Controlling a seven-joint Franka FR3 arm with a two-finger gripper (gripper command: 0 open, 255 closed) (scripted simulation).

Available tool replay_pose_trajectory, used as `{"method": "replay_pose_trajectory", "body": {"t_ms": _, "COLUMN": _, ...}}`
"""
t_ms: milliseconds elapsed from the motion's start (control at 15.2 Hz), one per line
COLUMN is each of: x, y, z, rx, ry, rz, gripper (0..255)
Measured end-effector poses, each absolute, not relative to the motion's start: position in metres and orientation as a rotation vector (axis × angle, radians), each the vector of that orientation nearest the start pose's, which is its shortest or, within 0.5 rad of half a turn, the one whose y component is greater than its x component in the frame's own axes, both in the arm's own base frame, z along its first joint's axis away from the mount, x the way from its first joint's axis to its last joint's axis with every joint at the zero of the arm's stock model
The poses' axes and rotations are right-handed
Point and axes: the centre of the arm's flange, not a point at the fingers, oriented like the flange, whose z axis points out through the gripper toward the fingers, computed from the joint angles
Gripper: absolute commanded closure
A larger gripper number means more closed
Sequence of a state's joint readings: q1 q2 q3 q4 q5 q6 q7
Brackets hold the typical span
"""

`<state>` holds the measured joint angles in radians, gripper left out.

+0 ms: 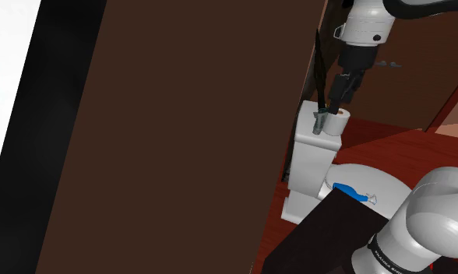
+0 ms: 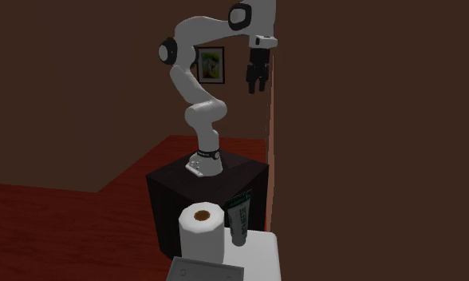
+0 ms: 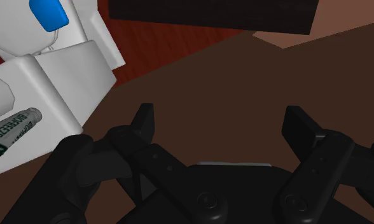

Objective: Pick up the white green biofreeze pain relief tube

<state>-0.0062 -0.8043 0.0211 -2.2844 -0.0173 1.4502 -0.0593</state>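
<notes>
Parts of the white tank [image 2: 263, 254] are cut off at the edge of the second exterior view, so its full shape is hard to see. In the shoulder view a big brown wall [image 1: 181, 140] takes up most of the space. At 9 o'clock from that wall lies a black area [image 1: 33, 156]. The tube [image 2: 240, 219] looks small and dim in the shoulder view, and the letters on it cannot be read there.

The tank top is plain white. The floor [image 2: 57, 215] is dark red and the walls are brown. The arm [image 2: 195, 104] stands on a black box [image 2: 173, 199]. A small picture [image 2: 210, 64] hangs on the far wall.

There is one tube, white and green. It stands on the tank top, just beside one roll of paper [image 2: 202, 227], at 3 o'clock from the roll in the second exterior view. In the shoulder view it sits at 9 o'clock from the roll. There is one blue thing [image 1: 346, 189] on the white seat below the tank.

There is one claw [image 2: 255, 80]. It hangs high at 12 o'clock from the tube, well apart from it. In the wrist view its two black fingers [image 3: 144, 124] stand wide apart with nothing between them, and the tube lies off to one side.
</notes>
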Motion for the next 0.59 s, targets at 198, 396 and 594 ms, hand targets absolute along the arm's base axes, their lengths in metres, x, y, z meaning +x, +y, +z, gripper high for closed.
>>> {"method": "replay_pose_trajectory", "body": {"t_ms": 198, "x": 0.29, "y": -0.01, "z": 0.613, "rx": -3.169, "ry": -0.151, "rz": 0.044, "gripper": 0}}
{"method": "replay_pose_trajectory", "body": {"t_ms": 396, "x": 0.29, "y": -0.044, "z": 0.602, "rx": -3.161, "ry": -0.263, "rz": 0.031, "gripper": 0}}
{"method": "replay_pose_trajectory", "body": {"t_ms": 594, "x": 0.299, "y": -0.079, "z": 0.586, "rx": -3.149, "ry": -0.388, "rz": 0.019, "gripper": 0}}
